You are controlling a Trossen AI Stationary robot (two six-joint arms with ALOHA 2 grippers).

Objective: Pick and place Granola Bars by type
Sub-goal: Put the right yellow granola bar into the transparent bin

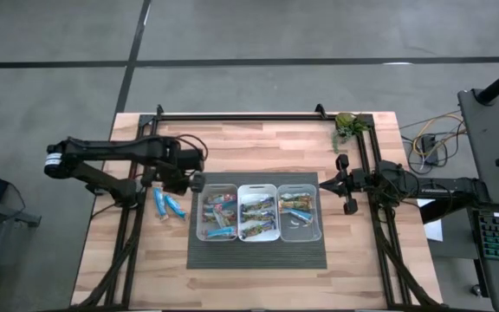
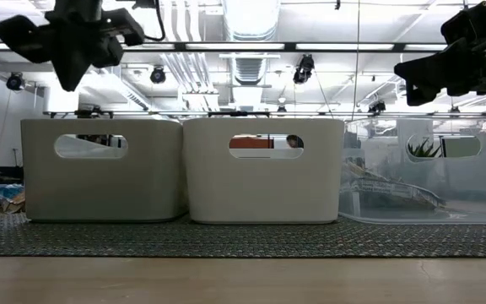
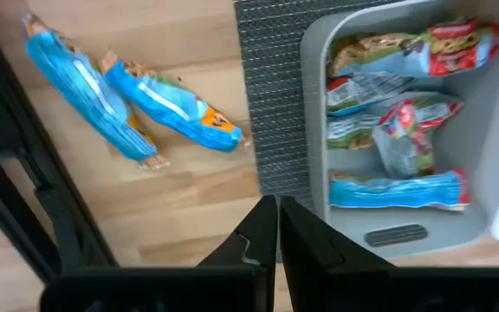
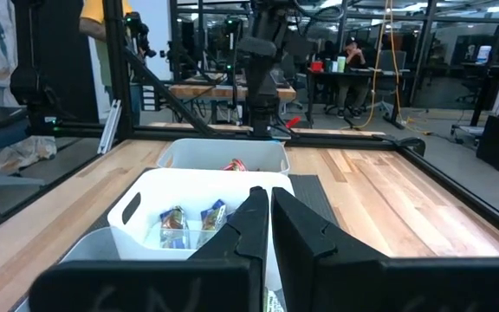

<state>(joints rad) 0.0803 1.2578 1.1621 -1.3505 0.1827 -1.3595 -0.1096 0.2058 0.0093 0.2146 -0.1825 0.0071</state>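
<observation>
Two blue bars [image 3: 124, 104] lie loose on the worktop [image 1: 258, 143] just off my left gripper [image 3: 277, 227], and that's where my attention sits. That gripper hangs above the edge of the dark mat [image 1: 258, 258], fingers pressed together, holding nothing, right between the loose pair and the nearest bin [image 1: 217, 215]. It's moving there, I'd say, because both the stray bars and their likely destination are within easy reach.

Moving outward: the three bins stand side by side on the mat. The left bin already carries a mix of wrappers, blue, silvery with red marks, and one blue bar lying along its near wall. The middle bin [image 1: 257, 212] holds several more Granola Bars [image 1: 257, 217]; the right bin [image 1: 300, 212] has a few at one end and plenty of bare floor.

My right gripper [image 4: 269, 221] waits raised just beside the right bin, also closed and empty, looking down the row. A green plant [image 1: 347, 126] sits at the far corner, out of play.

My guess: the blue pair goes next.
</observation>
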